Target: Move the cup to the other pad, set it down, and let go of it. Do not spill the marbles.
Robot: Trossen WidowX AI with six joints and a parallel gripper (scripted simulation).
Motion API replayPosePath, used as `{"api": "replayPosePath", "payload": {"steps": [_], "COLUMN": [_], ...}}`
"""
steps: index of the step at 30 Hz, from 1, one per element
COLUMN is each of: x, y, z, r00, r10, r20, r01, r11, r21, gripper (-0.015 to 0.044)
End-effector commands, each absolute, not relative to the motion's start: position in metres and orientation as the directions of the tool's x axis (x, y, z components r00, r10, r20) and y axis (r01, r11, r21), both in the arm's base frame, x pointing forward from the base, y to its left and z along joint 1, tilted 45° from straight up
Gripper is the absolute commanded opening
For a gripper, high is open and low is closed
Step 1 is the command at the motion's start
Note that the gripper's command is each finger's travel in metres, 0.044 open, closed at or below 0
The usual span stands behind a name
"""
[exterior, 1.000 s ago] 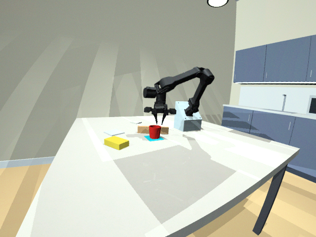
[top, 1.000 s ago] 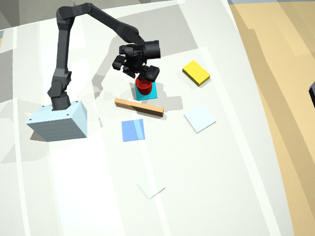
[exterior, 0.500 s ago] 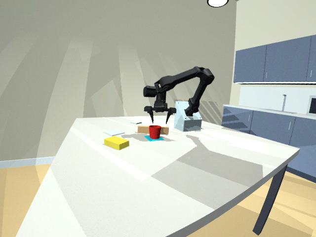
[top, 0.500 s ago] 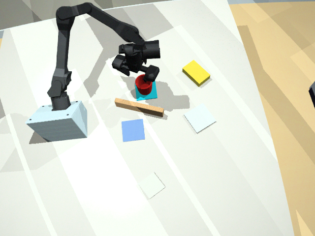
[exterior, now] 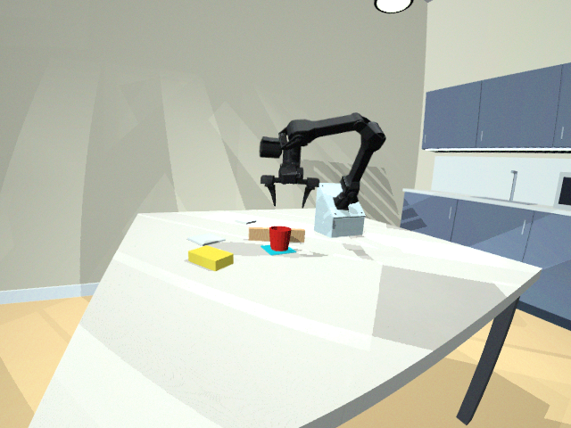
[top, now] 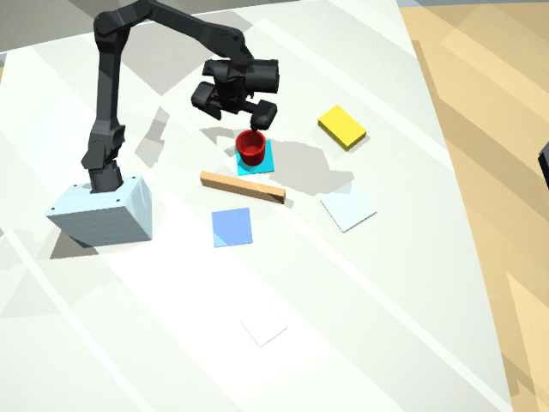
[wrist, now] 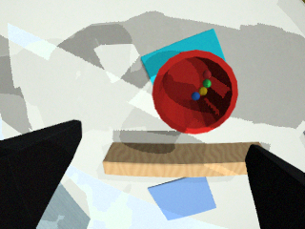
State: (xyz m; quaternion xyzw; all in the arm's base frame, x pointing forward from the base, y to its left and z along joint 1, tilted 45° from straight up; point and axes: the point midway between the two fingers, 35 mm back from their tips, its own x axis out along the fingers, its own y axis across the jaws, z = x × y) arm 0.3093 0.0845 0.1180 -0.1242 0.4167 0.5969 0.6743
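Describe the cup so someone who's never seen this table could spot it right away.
Start at the arm's pale base block and find the wooden bar lying beyond it. Just past the bar, a cyan pad carries the red cup, the only round, upright thing there, with marbles inside.

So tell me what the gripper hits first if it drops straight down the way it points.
The open gripper hangs above the table, pointing down. The cup lies off-centre in the wrist view, the wooden bar nearer the middle between the fingers, but it would probably hit the cup first; depth is unclear.

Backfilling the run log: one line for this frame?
phase: released | end effector: open, empty, above cup | cup: upright on cyan pad | marbles: inside cup | wooden bar: beside pad
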Motion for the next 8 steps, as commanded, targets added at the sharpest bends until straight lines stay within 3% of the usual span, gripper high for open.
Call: {"api": "replayPosePath", "payload": {"steps": [1,8], "x": [0.3098,0.3099], "y": [0.0788,0.0806], "z": [0.1238,0.1213], "r00": [-0.061,-0.057], "r10": [0.699,0.702], "r20": [-0.712,-0.71], "r01": [-0.912,-0.909], "r11": [0.251,0.258], "r21": [0.324,0.328], "gripper": [0.044,0.044]}}
